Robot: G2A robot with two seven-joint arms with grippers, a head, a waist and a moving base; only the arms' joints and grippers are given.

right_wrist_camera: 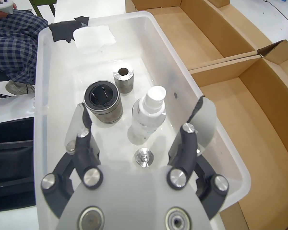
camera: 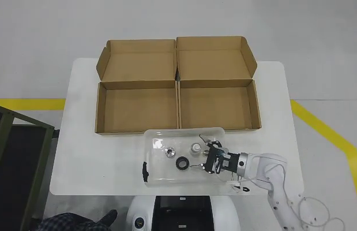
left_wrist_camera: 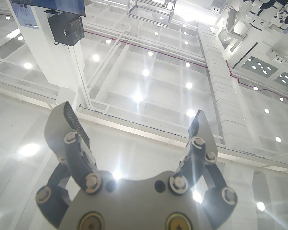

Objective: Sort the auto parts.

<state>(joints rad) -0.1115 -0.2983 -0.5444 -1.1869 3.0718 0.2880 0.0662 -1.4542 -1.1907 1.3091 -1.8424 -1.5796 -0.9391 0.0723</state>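
A clear plastic bin point(camera: 155, 176) point(right_wrist_camera: 42, 77) stands at the table's near edge. In it are a black-rimmed linear bearing point(right_wrist_camera: 103, 104) point(camera: 182, 164), a small steel sleeve point(right_wrist_camera: 123, 77) point(camera: 169, 152), a white spray bottle point(right_wrist_camera: 148, 116) point(camera: 195, 148) and a small metal fitting point(right_wrist_camera: 144, 156). My right gripper point(right_wrist_camera: 144, 111) point(camera: 202, 155) hangs open inside the bin's right end, over the fitting and bottle, holding nothing. My left gripper point(left_wrist_camera: 132, 111) is open and empty, pointing up at the ceiling.
Two open cardboard boxes point(camera: 136, 110) point(camera: 215, 108) sit side by side just behind the bin, flaps raised at the back. Black tape point(right_wrist_camera: 64, 31) marks the bin's left rim. Bare white table point(camera: 86, 156) lies left of the bin.
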